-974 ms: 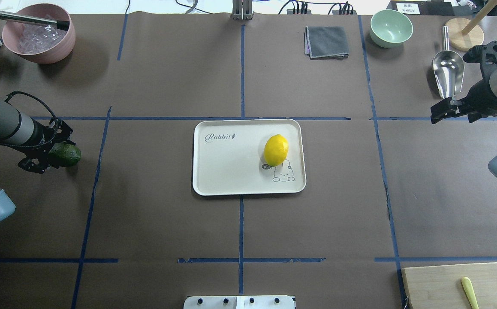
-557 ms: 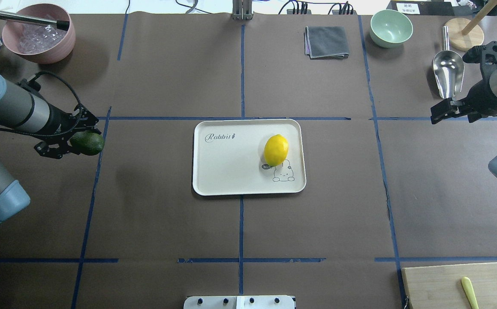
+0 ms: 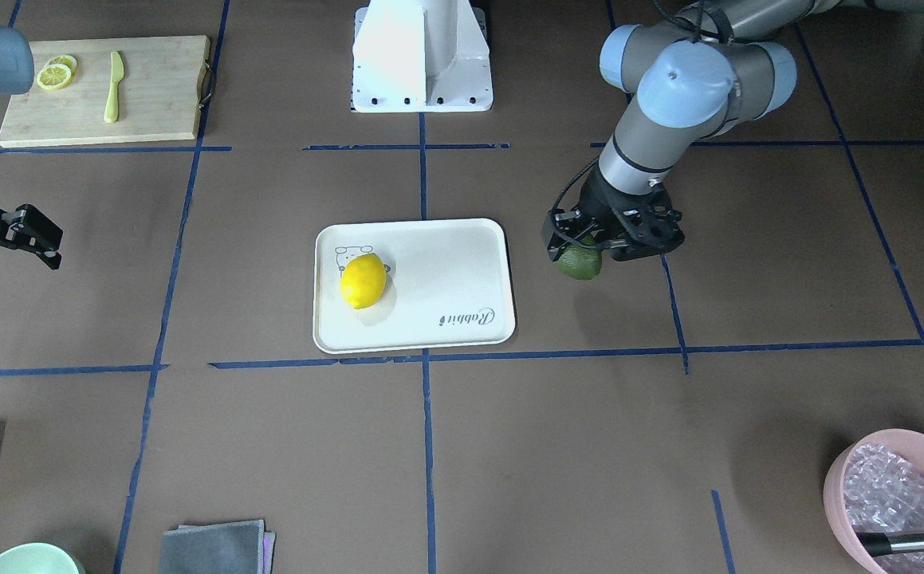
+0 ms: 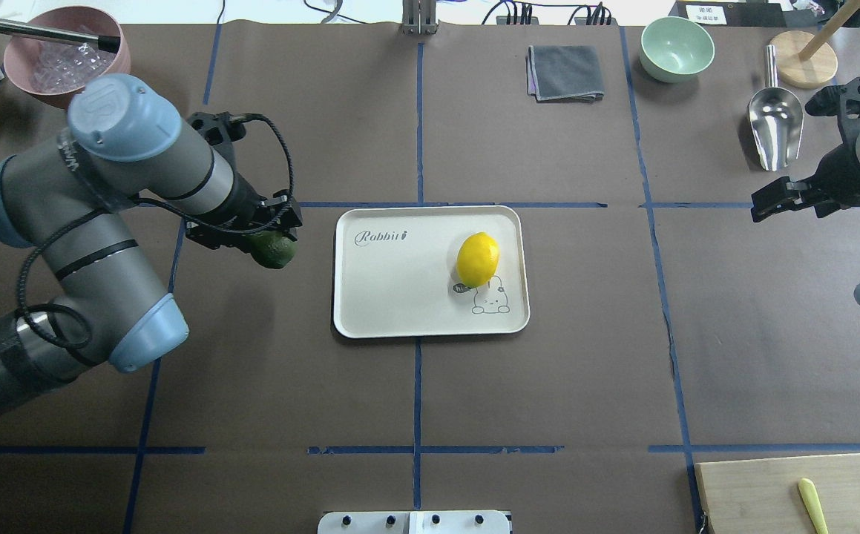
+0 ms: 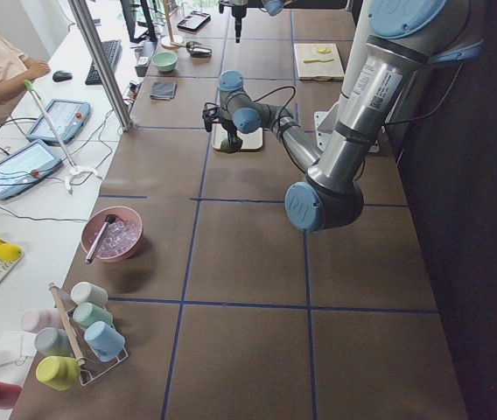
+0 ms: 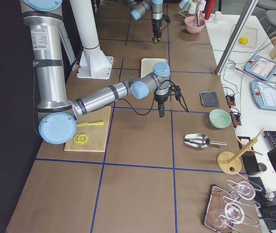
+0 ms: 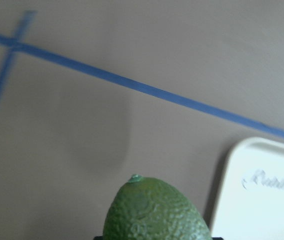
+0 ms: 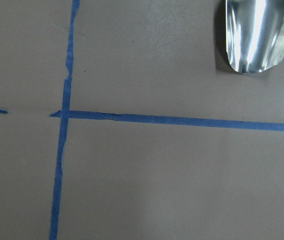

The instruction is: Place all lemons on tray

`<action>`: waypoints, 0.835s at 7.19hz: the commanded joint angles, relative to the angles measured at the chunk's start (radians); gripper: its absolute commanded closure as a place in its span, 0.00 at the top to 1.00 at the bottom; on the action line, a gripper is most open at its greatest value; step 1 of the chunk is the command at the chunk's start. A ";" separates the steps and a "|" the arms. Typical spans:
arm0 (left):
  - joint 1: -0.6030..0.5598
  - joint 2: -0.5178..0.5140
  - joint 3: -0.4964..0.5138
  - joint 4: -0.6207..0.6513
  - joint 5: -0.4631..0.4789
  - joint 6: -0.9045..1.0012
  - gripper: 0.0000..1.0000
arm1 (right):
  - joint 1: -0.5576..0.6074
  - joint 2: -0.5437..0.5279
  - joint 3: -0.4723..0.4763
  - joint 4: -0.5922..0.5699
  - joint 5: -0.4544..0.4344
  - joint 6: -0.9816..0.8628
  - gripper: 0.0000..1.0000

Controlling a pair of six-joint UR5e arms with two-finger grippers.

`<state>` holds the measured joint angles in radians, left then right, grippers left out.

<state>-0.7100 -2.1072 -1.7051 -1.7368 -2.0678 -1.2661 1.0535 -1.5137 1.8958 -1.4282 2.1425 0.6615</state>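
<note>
One green lemon [image 4: 276,252] pinched in L tool [image 4: 268,239], near tray [image 4: 400,297] edge; R tool [image 4: 766,205] spread.

Bare brown table paper [image 4: 314,261] lies between the left claw [image 4: 269,239], which grips the bumpy dark green lemon [image 4: 275,252], and the off-white rectangular tray [image 4: 336,276]. The tray's half nearest the claw is bare. A smooth bright yellow lemon [image 4: 478,259] occupies the far half.
</note>
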 commanded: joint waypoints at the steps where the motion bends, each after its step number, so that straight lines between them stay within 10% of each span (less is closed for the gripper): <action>1: 0.026 -0.149 0.157 0.003 -0.005 0.199 0.03 | 0.000 -0.016 0.016 0.000 0.002 0.000 1.00; 6: 0.116 -0.302 0.318 0.005 0.005 0.221 0.03 | -0.001 -0.037 0.048 0.000 0.013 0.003 1.00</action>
<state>-0.6009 -2.3807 -1.4143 -1.7308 -2.0645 -1.0480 1.0525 -1.5411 1.9288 -1.4281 2.1527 0.6637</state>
